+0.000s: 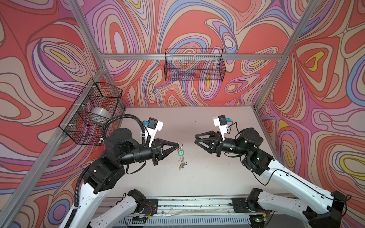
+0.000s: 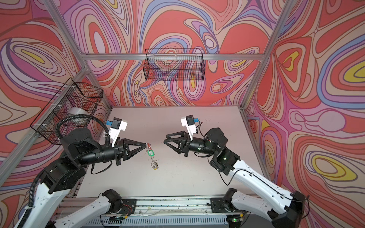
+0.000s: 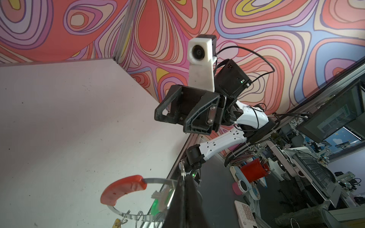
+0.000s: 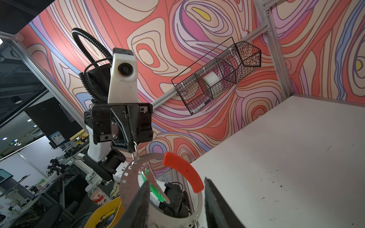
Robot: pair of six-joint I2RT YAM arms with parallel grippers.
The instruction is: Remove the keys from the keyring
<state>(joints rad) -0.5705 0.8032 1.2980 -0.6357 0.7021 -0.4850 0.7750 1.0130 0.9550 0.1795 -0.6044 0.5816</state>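
The step in hand looks like hold-and-present. The left end effector (image 1: 177, 146) is pressed together on a small split ring (image 4: 134, 147); the keyring (image 4: 128, 183) hangs from that ring over the middle of the worktop (image 1: 217, 169), edge-on in both top views. Whether its lowest part touches the surface I cannot tell. The green-tagged key (image 4: 156, 192) dangles across the loop just below the grip; the yellow-tagged key (image 1: 180, 168) sits at the bottom among the spare rings; both are attached, so no key is off yet. The right end effector (image 1: 196, 138) stands to the right with jaws spread and nothing between them, pointed at the keyring but apart from it.

The next move probably calls for the right end effector to cross the gap, line its jaws up with the green-tagged key, and pinch it firmly enough to work it free while the left side braces; the keyring hangs from a single point, so it may swing or twist at first contact.

Room is generous; the worktop around the keyring is bare; the wire basket on the left wall (image 1: 90, 122) and the one on the far wall (image 1: 194, 65) are well apart from both arms.
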